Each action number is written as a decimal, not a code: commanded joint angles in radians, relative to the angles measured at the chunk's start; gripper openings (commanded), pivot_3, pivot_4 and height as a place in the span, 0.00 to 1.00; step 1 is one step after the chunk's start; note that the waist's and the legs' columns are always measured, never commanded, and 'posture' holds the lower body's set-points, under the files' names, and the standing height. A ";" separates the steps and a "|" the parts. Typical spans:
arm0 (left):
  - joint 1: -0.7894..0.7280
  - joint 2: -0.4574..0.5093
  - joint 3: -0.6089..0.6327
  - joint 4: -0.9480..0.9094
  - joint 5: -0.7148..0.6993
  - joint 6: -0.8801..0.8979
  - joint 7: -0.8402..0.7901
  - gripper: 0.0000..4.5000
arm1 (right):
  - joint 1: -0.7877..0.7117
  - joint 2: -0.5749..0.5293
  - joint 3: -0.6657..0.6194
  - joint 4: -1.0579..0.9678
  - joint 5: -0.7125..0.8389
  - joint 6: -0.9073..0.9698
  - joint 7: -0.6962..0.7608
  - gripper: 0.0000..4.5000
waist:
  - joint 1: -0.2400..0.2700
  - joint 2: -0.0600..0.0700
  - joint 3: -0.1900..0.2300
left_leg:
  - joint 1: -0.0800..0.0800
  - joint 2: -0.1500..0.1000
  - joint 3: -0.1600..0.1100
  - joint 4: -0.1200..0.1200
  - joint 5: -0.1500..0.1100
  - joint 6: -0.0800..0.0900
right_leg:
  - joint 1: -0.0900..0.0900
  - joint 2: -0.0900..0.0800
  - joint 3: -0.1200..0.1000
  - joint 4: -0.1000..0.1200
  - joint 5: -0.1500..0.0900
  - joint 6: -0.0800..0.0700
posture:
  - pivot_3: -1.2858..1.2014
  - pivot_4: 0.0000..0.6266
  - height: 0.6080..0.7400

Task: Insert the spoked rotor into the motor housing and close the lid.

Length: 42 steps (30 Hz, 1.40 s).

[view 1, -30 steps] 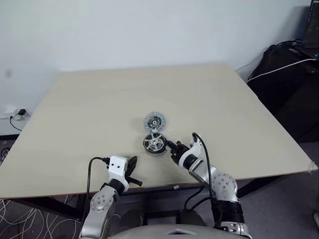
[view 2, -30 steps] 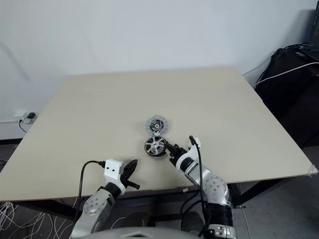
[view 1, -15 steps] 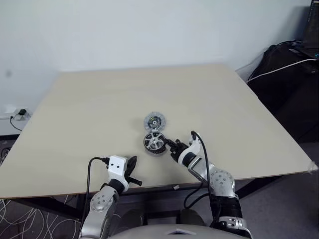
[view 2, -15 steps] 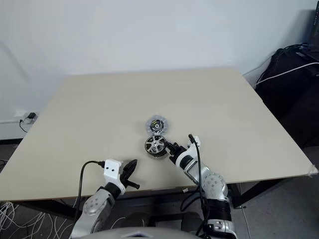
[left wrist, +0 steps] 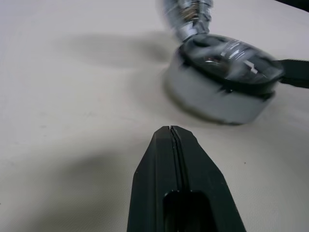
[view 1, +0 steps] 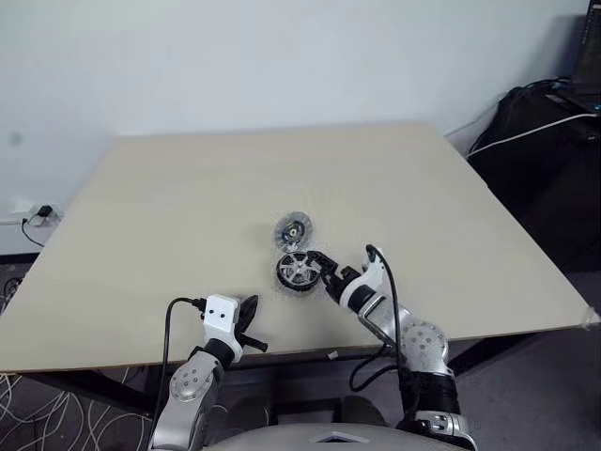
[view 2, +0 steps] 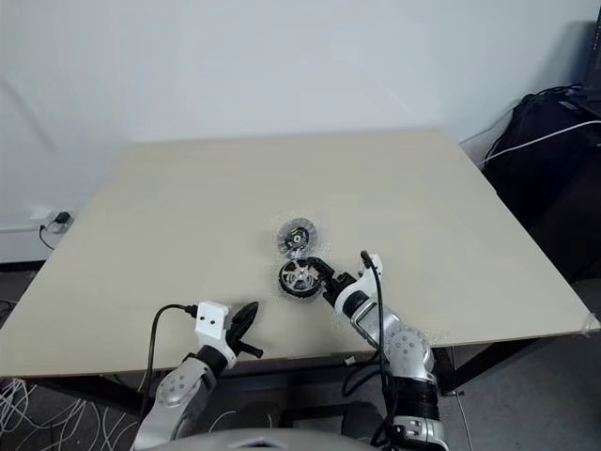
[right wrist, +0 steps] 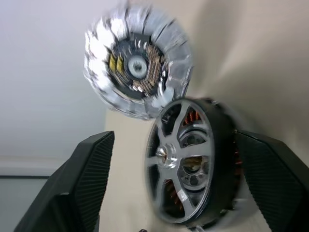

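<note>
The beige table (view 1: pixel 169 216) carries the parts near its front middle; the right gripper (view 1: pixel 324 271) reaches in from the near right, its two fingers (right wrist: pixel 87 174) spread wide, one on each side of the assembly and not visibly pressing it; the left gripper (view 1: pixel 248 319) hovers over the near edge, well apart from the parts, fingers pressed together; the spoked rotor (view 1: pixel 298 271) sits inside the motor housing (right wrist: pixel 227 164), copper windings glimpsed between the spokes; the lid (view 1: pixel 293 230) lies just behind, circuit face up, its rim apparently touching the housing.
</note>
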<state>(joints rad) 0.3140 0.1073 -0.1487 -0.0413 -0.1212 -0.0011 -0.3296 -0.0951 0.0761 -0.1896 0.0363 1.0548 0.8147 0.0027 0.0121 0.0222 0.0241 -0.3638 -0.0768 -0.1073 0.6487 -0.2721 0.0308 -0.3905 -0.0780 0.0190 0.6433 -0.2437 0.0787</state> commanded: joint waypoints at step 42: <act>-0.008 -0.009 -0.003 -0.039 -0.006 -0.010 -0.001 0.00 | -0.216 -0.097 0.493 0.133 -0.889 -0.217 0.205 0.01 | 0.000 -0.004 0.001 | 0.000 -0.001 0.000 0.000 0.000 -0.001 | 0.000 0.000 0.000 0.000 0.001 -0.001 | 0.52 0.00 1.00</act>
<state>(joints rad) 0.3116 0.1012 -0.1508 -0.0413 -0.1220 -0.0002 -0.3291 -0.2990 -0.0339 0.3140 0.1654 0.1764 0.5774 0.2155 0.0121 0.0186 0.0256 -0.3636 -0.0774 -0.1071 0.6489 -0.2718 0.0301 -0.3910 -0.0778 0.0189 0.6439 -0.2424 0.0771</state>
